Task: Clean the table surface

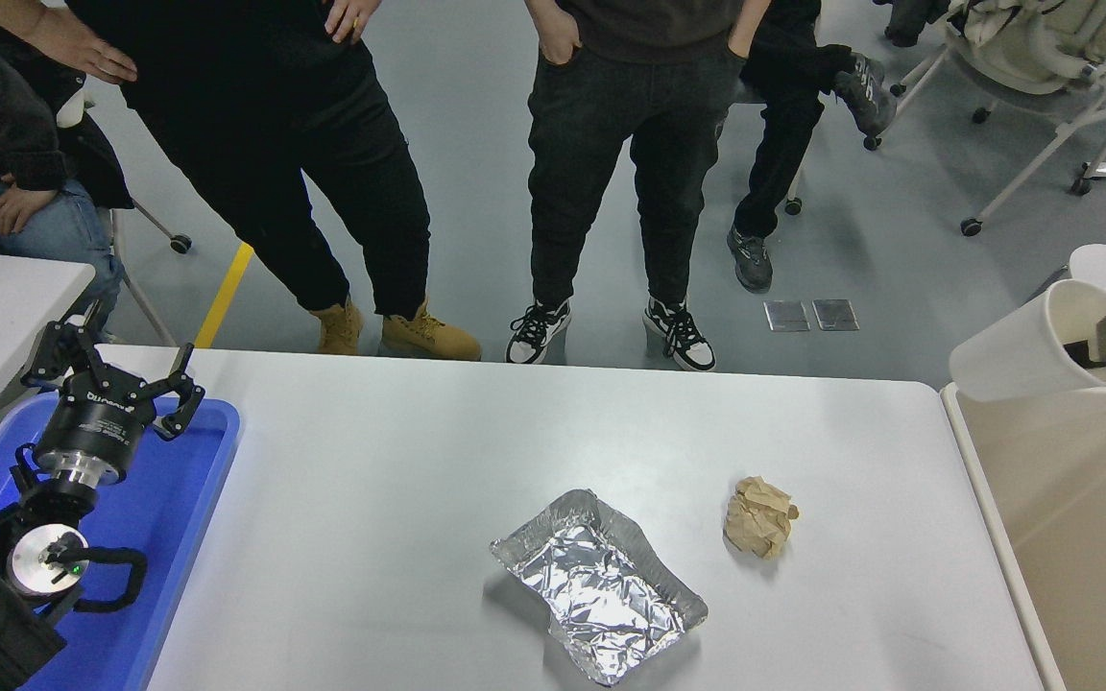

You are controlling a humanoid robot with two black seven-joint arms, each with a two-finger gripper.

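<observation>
left arm low at the lower left, left gripper [111,376] above the blue tray [190,499], fingers spread, nothing in them. the table surface [399,480] fills the middle of the view; crumpled foil tray [597,585] sits near its front edge, brown paper ball [759,516] just right of it and apart. beige bin [1081,518] at the table's right end, cut off by the frame. right gripper [1105,344] mostly out of frame, clamped on the rim of a tilted white paper cup [1033,344] held above the bin. 2 people's legs [611,192] stand beyond the far edge.
</observation>
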